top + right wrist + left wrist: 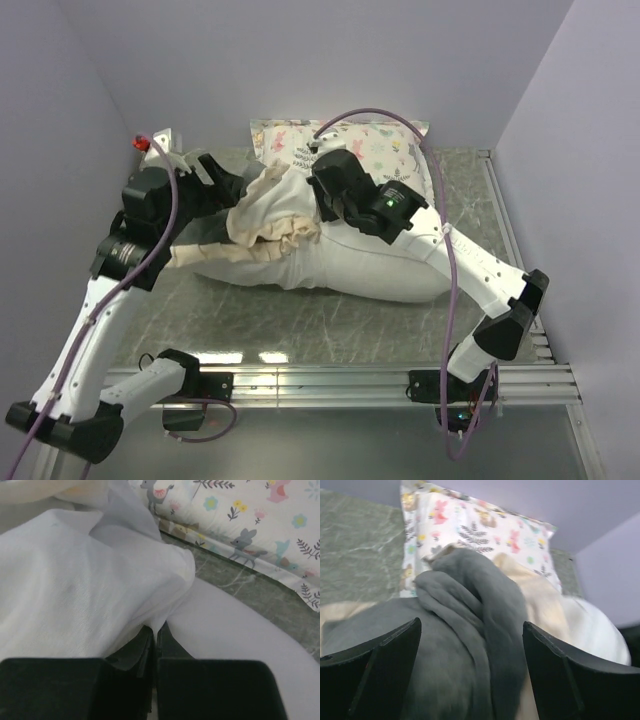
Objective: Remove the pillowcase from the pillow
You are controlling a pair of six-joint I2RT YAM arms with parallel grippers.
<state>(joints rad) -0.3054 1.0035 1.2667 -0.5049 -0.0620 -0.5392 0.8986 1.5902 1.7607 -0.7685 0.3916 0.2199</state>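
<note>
Grey plush pillowcase (465,580) bunched on plump white pillow (75,595)
Left gripper (471,630) apart astride plush; right gripper (155,629) clamps pillow fabric

Pale lilac walls (300,60), green marbled tabletop (300,325), metal rails (330,378) at its near edge.

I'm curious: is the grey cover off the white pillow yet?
Partly: the grey, cream-frilled pillowcase is bunched at one end of the plump white pillow.

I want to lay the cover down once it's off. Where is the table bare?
Bare green marbled tabletop: the strip between the plump white pillow and the near metal rail. Crowded mid-table, with the grey-and-cream frilled pillowcase and pastel animal-print pillow behind.
</note>
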